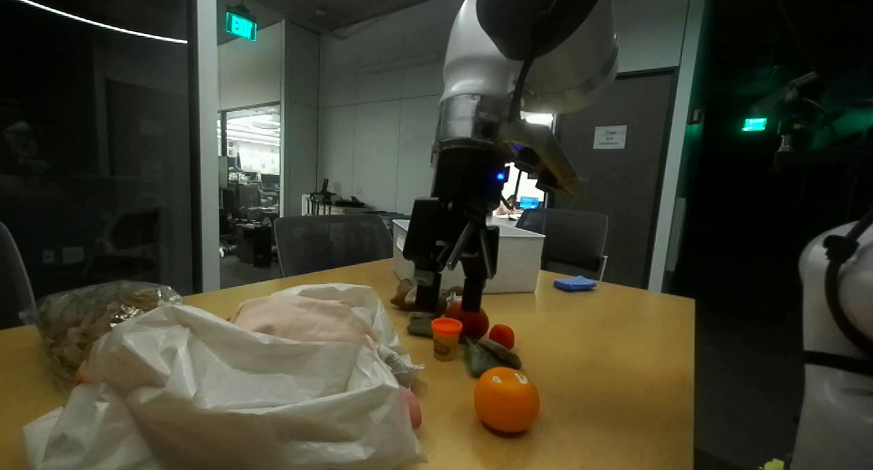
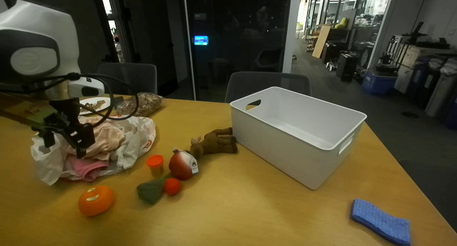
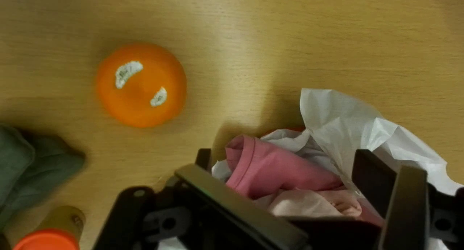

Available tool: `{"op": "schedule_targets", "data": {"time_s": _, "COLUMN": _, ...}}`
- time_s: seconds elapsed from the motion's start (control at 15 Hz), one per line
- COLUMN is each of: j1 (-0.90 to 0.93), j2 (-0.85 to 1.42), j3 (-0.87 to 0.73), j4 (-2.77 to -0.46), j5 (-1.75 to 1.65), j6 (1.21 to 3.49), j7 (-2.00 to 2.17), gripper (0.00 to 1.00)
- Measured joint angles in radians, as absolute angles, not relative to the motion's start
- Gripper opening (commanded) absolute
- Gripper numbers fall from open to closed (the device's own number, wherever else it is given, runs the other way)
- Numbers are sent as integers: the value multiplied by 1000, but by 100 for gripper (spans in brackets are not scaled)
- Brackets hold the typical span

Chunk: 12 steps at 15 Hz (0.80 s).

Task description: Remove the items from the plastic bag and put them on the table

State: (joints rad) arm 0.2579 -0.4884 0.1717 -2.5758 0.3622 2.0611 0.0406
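Far left in an exterior view, the gripper (image 2: 65,147) hangs over the white plastic bag (image 2: 139,133), its jaws spread wide, nothing held; its height is hard to judge. In the bag lie pink cloth (image 2: 89,169) and peach cloth (image 2: 109,135). Going for the pink cloth looks like the step in hand; the next move likely calls for lowering, closing on cloth alone and lifting without dragging the bag. Rightward on the table (image 2: 250,214) lie a round orange piece (image 2: 95,200), a green piece (image 2: 150,191), a red ball (image 2: 172,186) and a larger red piece (image 2: 181,165), likely done, an orange-lidded tub (image 2: 155,164) among them. Then comes a brown plush animal (image 2: 213,143) by a white bin (image 2: 273,151).
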Motion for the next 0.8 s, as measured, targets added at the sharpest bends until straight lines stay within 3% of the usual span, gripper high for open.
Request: {"op": "schedule_targets", "data": {"time_s": 0.8, "j1": 280, "j2": -217, "j3": 214, "j4": -2386, "j5": 316, "j6": 2329, "j7": -114, "gripper": 100}}
